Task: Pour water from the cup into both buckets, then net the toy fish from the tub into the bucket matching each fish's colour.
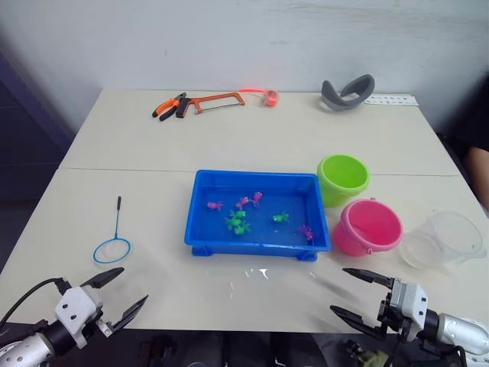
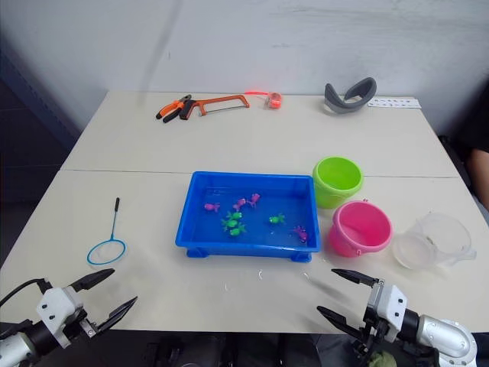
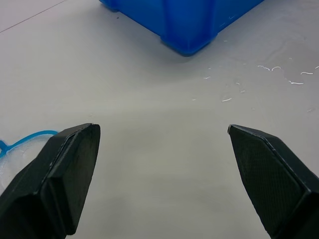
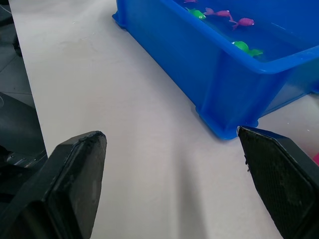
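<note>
The left gripper (image 1: 112,294) has two black, tapering, pointed fingers (image 1: 107,276) on a pale grey block with dark screws; a black cable loops from its 9 o'clock side, and the wrist behind is silver metal. The right gripper (image 1: 357,293) has the same black pointed fingers (image 1: 367,276) on a white-grey block, joined to a rounded silver forearm. Close up, the finger pads (image 3: 271,172) are flat and finely textured.
</note>
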